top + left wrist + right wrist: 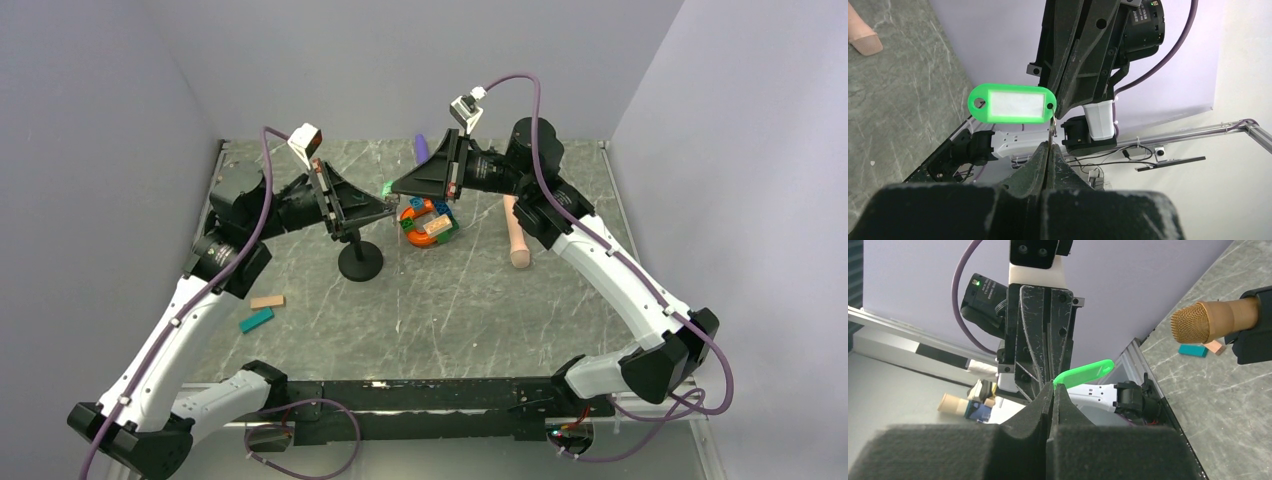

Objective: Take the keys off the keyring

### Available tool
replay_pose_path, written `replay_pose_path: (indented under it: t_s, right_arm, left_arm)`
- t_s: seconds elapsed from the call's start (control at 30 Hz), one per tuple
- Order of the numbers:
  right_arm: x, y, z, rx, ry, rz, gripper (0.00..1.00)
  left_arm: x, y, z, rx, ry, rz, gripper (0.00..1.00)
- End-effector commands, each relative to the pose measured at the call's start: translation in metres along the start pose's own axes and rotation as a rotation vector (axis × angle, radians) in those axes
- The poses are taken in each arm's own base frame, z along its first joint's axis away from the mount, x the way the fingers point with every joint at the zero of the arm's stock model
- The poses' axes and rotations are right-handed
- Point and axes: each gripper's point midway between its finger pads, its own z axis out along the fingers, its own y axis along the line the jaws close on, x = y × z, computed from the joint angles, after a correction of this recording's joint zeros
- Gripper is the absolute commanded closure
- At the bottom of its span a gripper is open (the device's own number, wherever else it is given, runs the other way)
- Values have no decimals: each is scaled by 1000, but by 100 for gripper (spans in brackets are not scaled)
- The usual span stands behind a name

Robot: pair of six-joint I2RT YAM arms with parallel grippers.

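Bright-green flat oval plastic key tag [1010, 103], with a white label set into its face, hangs in the air between your two grippers, above the grey-green marbled tabletop [470, 320]. Your left gripper [1047, 148] has its two black fingers pressed together. A thin silvery wire ring [1053, 126] sticks out from between their tips (only a short stretch of wire shows, so you cannot tell how much of it is pinched). The ring runs up to the small hole at one end of the tag.

Your right gripper [1054, 388] faces the left one, almost tip to tip. Its fingers are pressed together too, and its wrist view shows the green tag rising edge-on from between them, so it grips the tag at the ringed end. The tag's other end, which has a second hole, is free.

On the table below the grippers, a black stand with a round base [360, 262] sits just beside a cluster of colourful toy blocks with an orange ring-shaped piece [430, 222]. A gold mesh microphone head [1193, 322] shows in the right wrist view. A peach-coloured cylinder [517, 235] lies on the right arm's side. A small tan block [267, 301] and a teal rectangular block [256, 320] lie near each other by the left arm. A small purple object [422, 148] lies near the back wall.
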Motion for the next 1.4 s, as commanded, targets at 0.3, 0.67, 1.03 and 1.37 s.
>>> replay_pose_path:
  t_s: [0.3, 0.67, 1.03, 1.37]
  right_arm:
    - [-3, 33, -9, -63, -7, -114, 100]
    - [-40, 65, -32, -9, -240, -245, 100]
    - [-81, 101, -54, -52, -474, -245, 100]
    - [-107, 25, -103, 219, -741, 241, 100]
  left_arm:
    - [-5, -20, -1, 6, 5, 112, 98]
    - [-16, -69, 0, 129, 9, 367, 16]
    - [-28, -109, -5, 332, -157, 545, 25]
    - [-48, -96, 4, 203, -275, 455, 33]
